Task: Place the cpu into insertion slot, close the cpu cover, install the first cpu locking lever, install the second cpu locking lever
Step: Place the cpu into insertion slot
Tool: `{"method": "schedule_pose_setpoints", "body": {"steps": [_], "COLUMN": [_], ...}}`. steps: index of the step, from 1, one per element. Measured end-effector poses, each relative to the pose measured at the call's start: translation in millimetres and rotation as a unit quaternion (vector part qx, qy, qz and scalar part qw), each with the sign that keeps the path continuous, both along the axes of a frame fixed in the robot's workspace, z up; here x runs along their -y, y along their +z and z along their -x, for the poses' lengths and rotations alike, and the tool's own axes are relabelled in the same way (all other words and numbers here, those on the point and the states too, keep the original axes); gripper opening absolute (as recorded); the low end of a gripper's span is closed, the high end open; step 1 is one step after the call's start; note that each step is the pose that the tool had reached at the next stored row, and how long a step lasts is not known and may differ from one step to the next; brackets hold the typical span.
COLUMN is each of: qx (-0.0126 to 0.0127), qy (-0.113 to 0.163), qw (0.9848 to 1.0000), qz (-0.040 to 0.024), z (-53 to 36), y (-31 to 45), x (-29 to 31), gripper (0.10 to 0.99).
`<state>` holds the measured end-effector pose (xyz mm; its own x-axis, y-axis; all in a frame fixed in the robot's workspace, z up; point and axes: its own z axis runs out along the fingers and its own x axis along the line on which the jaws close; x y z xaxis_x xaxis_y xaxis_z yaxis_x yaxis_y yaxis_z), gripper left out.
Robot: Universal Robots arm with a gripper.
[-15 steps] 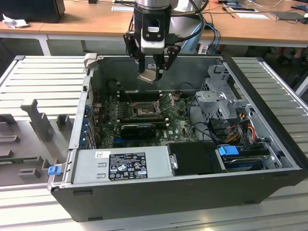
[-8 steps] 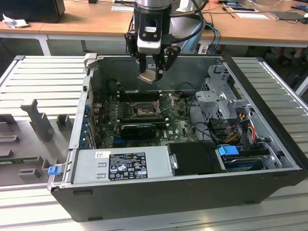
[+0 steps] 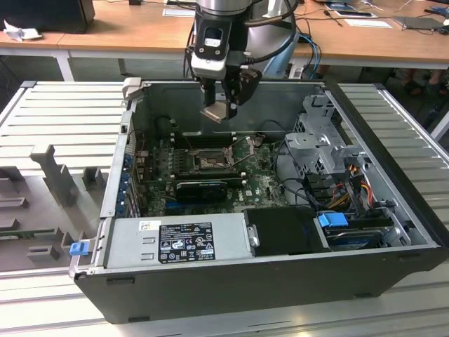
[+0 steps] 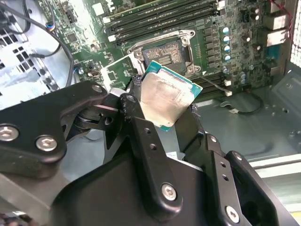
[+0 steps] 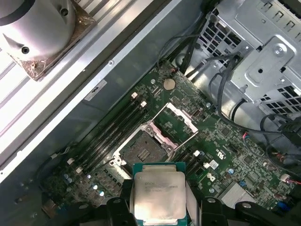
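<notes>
Tool (image 4: 164, 113) clamped on the cpu (image 4: 165, 96), chip level, high over the open computer case (image 3: 393, 210). Inside, on the green board (image 5: 225, 141): insertion slot (image 5: 141, 148) bare, cpu cover (image 5: 176, 120) swung open beside it. In the second wrist view, chip hides slot's near corner.

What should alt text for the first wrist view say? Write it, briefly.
The gripper holds the cpu over the green motherboard, not yet in the insertion slot. The slot lies bare, with the cpu cover swung open beside it.
</notes>
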<state>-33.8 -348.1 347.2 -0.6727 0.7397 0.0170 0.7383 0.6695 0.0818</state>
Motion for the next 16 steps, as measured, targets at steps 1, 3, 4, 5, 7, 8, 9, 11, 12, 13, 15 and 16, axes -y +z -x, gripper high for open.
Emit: {"method": "schedule_pose_setpoints", "body": {"steps": [1,3,4,5,7,8,9,11,12,13,15,16], "qx": [0.0000,0.0000,0.0000,0.0000,0.0000,0.0000,0.0000,0.0000,0.0000,0.0000,0.0000,0.0000], "qy": [-0.009,-0.023,-0.032,-0.045,-0.058,-0.064,-0.071,-0.090,-0.094,-0.100,-0.111,-0.119], "qw": [1.0000,0.9997,0.9995,0.9990,0.9983,0.9979,0.9975,0.9960,0.9955,0.9949,0.9938,0.9929], "qz": [0.0000,0.0000,0.0000,0.0000,0.0000,0.0000,0.0000,0.0000,0.0000,0.0000,0.0000,0.0000], "z": [0.0,0.0,0.0,0.0,0.0,0.0,0.0,0.0,0.0,0.0,0.0,0.0], "y": [-0.2,-0.3,-0.3,-0.4,-0.5,-0.5,-0.6,-0.6,-0.6,-0.7,-0.8,-0.9], "x": [0.0,0.0,0.0,0.0,0.0,0.0,0.0,0.0,-0.1,-0.1,-0.1,-0.1], "gripper": [0.529,0.529,0.529,0.529,0.529,0.529,0.529,0.529,0.529,0.529,0.529,0.529]}}
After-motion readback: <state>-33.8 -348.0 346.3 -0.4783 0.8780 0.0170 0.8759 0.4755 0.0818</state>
